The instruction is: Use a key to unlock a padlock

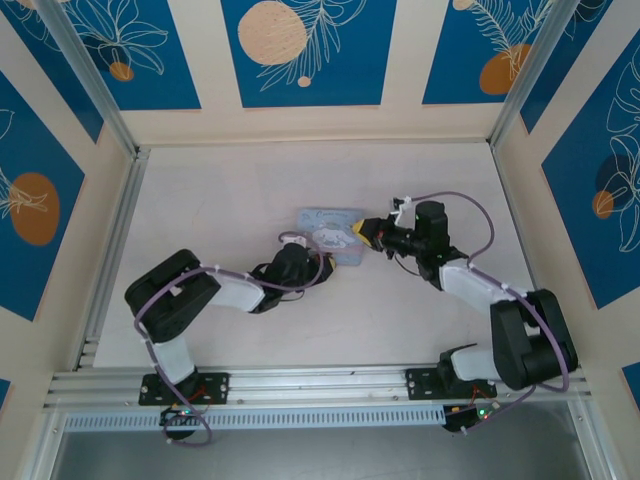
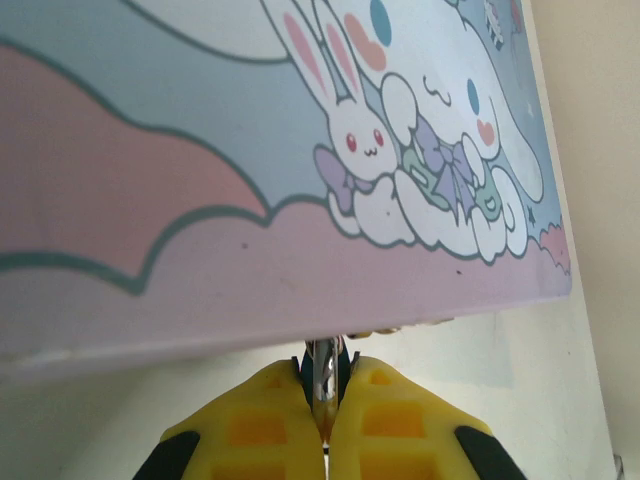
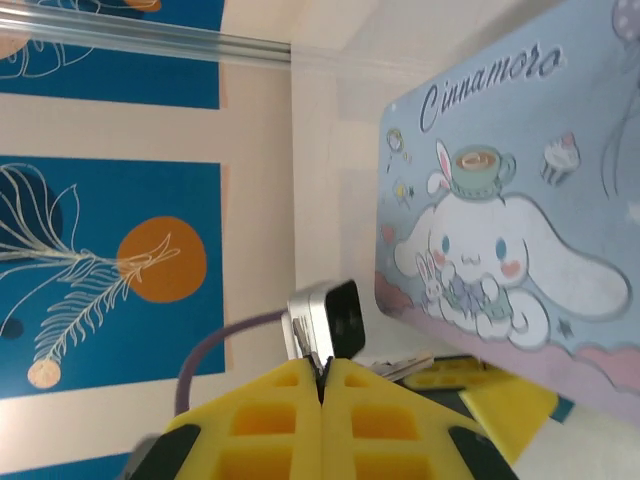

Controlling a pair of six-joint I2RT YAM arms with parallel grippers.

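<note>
Left gripper [image 2: 323,385]: closed, its yellow fingers pinching a thin strip of metal that stands up between the tips.
Key [image 2: 322,356]: judged to be that strip. It is dull silver, brassier lower down, and sits at the near edge of the tin with its free end just under the rim.
Tin [image 1: 330,232]: pale blue and cartoon-printed, lying flat near the middle of the table [image 1: 230,200]. The left gripper is near the middle of its near edge.
Right gripper [image 3: 322,375]: closed, its yellow fingers pressed flat together at the right side of the tin. Nothing can be seen between them.
Padlock: not made out with certainty. A teal sliver [image 3: 563,410] at the tin's near edge, just beside the left gripper, may be its body. No shackle or keyhole can be seen.
Step in hand: judged to be securing the key. It appears to be gripped, while the lock is neither held nor presented.
Progress: early, since no sign of insertion or turning is visible.
Next move calls for: steadying the padlock, probably with the right gripper. The keyhole must then be turned toward the left side and the key's short free end lined up with it. Little of the key protrudes, so the alignment must be fine.
</note>
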